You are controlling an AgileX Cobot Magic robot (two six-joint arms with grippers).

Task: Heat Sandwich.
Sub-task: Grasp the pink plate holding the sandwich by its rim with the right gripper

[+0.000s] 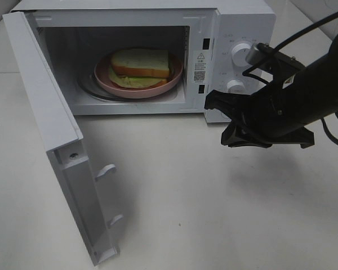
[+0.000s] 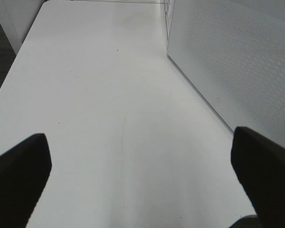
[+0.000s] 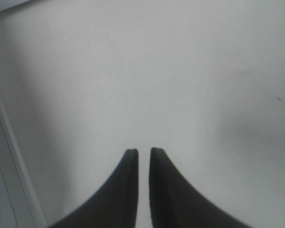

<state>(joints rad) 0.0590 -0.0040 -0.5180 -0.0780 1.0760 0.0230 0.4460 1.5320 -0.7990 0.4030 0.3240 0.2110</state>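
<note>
sandwich sits on pink plate inside open microwave, looks soft, light, squashy so move it by plate rim; right gripper nearly closed, empty; left gripper wide, empty.

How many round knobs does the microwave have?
2. The upper knob and the lower knob sit on the microwave's right front panel; the arm partly hides the lower one.

The right arm is matte black with thin black cables and a silver cylinder on top; its gripper has black curved fingers.
</note>
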